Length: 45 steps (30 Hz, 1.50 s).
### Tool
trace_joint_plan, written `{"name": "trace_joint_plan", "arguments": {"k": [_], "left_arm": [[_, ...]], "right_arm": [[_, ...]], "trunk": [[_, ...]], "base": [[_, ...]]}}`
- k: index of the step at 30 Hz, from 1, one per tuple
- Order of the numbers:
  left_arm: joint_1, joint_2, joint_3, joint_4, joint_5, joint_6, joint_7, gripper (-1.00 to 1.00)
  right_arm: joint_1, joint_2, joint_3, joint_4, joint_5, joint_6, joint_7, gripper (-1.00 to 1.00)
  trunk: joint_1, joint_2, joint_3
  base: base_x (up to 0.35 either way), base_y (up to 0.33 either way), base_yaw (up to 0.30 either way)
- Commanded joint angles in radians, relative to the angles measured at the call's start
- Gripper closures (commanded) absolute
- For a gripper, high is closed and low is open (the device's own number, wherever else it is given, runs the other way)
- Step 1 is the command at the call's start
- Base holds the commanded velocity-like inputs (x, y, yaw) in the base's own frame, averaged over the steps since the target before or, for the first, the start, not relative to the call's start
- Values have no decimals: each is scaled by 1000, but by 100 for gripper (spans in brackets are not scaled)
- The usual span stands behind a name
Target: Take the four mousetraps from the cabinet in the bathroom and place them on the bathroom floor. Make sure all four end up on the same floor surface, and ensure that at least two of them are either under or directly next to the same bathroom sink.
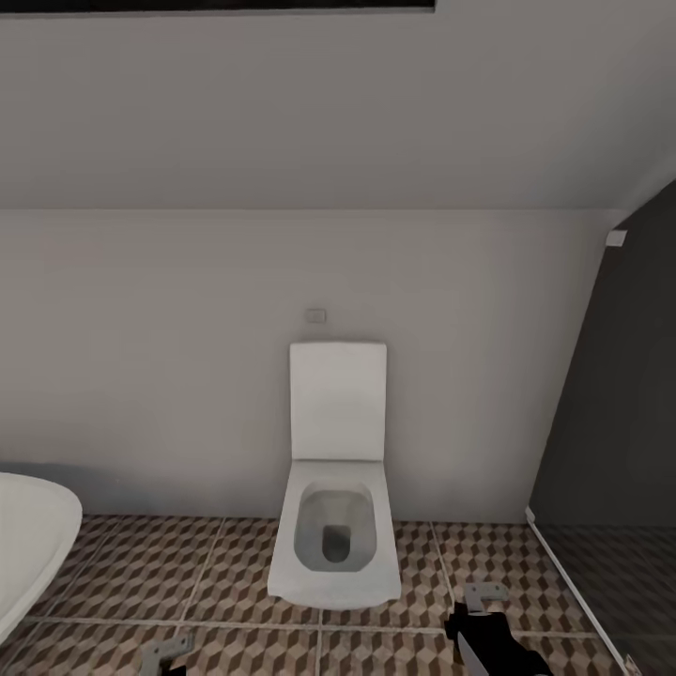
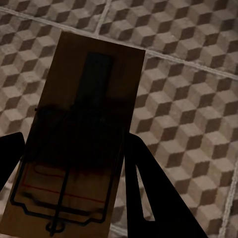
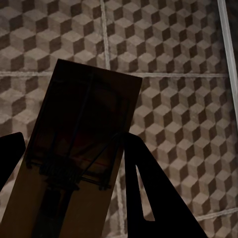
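mousetrap point(image 2: 79, 144) clamped in left hand point(image 2: 69, 163) | mousetrap point(image 3: 79, 158) clamped in right hand point(image 3: 69, 163)

My left claw point(image 2: 69, 183) is closed on a mousetrap point(image 2: 79, 134). My right claw point(image 3: 69, 183) grips another mousetrap point(image 3: 79, 148), both arms held low

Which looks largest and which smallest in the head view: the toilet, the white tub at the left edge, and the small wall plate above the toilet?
1. Toilet, lid raised, largest as shown.
2. Tub, but cut off by the picture's edge and nearer to the camera, so its rank is unsure.
3. Wall plate, clearly smallest.
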Motion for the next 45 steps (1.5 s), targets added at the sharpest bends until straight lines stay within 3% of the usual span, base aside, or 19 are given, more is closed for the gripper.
{"name": "trace_joint_plan", "arguments": {"k": [1, 14, 17, 19, 22, 23, 31, 45], "left_arm": [[-1, 0, 4, 0, -6, 2, -2, 100], [-1, 0, 2, -10, -10, 10, -7, 100], [-1, -2, 1, -69, -18, 21, -11, 100], [-1, -5, 1, -153, -45, 58, -14, 100], [-5, -13, 1, -186, -73, 90, -15, 100], [-10, -23, 0, -204, -97, 100, -15, 100], [-64, -74, -6, -221, -240, 111, -16, 100], [-65, -77, -4, -183, -235, 107, -16, 100]], "right_arm": [[0, 1, -8, -2, 10, 6, 1, 100], [0, 1, -8, 11, 11, -1, 1, 100], [0, 1, -7, 13, 10, -21, 1, 100], [0, 1, -5, 14, 11, -33, 1, 100], [0, 1, -6, 15, 11, -37, 1, 100], [0, 2, -6, 15, 11, -39, 1, 100], [0, 3, -5, 7, 17, -41, -7, 100], [-8, 7, -5, 1, 12, -33, -11, 100]], "trunk": [[4, -8, -4], [54, -99, -45], [65, -120, -54], [73, -134, -61], [84, -155, -70], [88, -162, -73], [119, -218, -98], [173, -316, -142]], "base": [[0, 0, 0], [0, 0, 0], [0, 0, 0], [0, 0, 0], [0, 0, 0], [0, 0, 0], [0, 0, 0], [0, 0, 0]]}}
